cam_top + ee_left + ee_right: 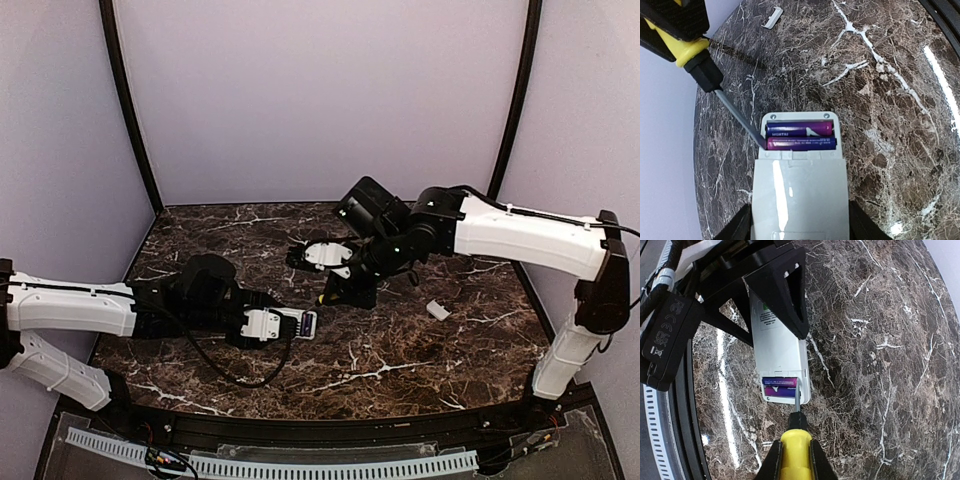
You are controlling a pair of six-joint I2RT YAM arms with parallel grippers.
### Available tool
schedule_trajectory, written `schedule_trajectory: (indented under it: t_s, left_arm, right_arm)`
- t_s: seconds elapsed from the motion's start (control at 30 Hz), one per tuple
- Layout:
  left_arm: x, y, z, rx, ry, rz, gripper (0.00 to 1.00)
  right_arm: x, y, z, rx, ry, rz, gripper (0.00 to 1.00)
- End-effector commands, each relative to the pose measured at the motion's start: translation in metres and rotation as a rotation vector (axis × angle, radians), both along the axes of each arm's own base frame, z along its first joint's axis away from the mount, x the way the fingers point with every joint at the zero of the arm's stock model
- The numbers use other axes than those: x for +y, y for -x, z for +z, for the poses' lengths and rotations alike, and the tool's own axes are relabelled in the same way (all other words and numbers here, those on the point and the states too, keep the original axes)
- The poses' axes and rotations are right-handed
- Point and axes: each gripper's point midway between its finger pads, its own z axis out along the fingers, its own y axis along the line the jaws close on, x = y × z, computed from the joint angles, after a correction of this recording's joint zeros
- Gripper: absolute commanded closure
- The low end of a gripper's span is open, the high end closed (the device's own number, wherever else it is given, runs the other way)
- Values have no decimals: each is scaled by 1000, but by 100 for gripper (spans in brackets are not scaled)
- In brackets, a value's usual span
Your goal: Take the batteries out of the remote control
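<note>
My left gripper (262, 325) is shut on the white remote control (292, 323) and holds it back-up, low over the marble table. In the left wrist view the remote (800, 195) has its battery bay open. Two purple batteries (800, 129) (801, 144) lie side by side in it. My right gripper (348, 283) is shut on the yellow-handled screwdriver (795, 450). The screwdriver's metal tip (760, 141) touches the end of the nearer battery at the bay's corner. The right wrist view shows the remote (780, 350), the batteries (781, 386) and my right gripper (795, 462).
The small white cover piece (437, 310) lies on the marble table right of the grippers; it also shows in the left wrist view (772, 16). Pale walls enclose the table on three sides. A black rail (320, 430) runs along the front edge.
</note>
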Motion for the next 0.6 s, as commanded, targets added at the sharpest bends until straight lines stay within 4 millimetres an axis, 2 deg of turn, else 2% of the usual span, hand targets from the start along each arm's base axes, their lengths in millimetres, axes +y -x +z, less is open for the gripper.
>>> schedule_trajectory:
  t_s: [0.0, 0.57]
  left_arm:
    - [-9, -27, 65, -202, 174, 70, 100]
    - [-4, -34, 59, -247, 146, 106, 100]
  right_arm:
    - [-1, 38, -18, 193, 41, 105, 100]
    - [5, 30, -33, 238, 24, 102, 100]
